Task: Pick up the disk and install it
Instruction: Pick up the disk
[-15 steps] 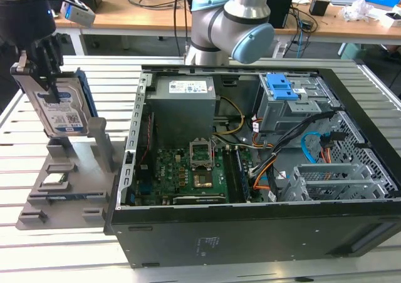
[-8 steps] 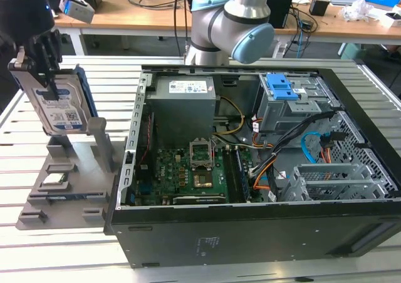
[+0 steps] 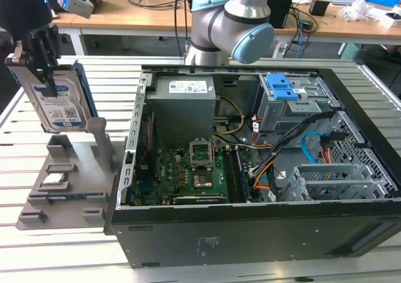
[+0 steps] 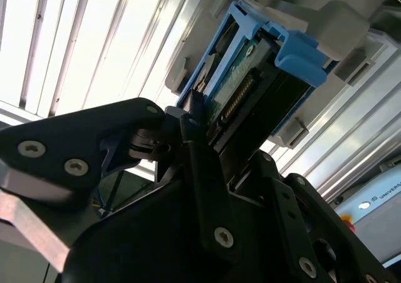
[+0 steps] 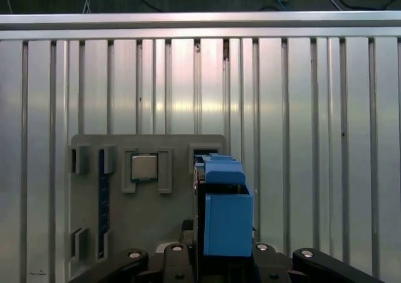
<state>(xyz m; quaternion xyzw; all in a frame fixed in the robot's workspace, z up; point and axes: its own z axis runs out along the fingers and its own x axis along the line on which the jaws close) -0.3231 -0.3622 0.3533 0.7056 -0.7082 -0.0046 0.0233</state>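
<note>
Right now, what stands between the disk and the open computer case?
In the exterior view, the grey holder's upright post stands between the disk and the computer case.

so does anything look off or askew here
Nothing looks damaged or spilled. The one thing off-level is the disk, clamped at a tilt in the gripper over the grey stand, outside the open computer case.

I see the flat rectangular silver metal hard drive (image 3: 59,108) with a white label, a blue band and blue plastic rails, in the black gripper (image 3: 41,70). The moulded plastic stand (image 3: 69,189) is grey, the slatted metal table (image 3: 50,255) striped silver, the circuit board (image 3: 178,170) green.
</note>
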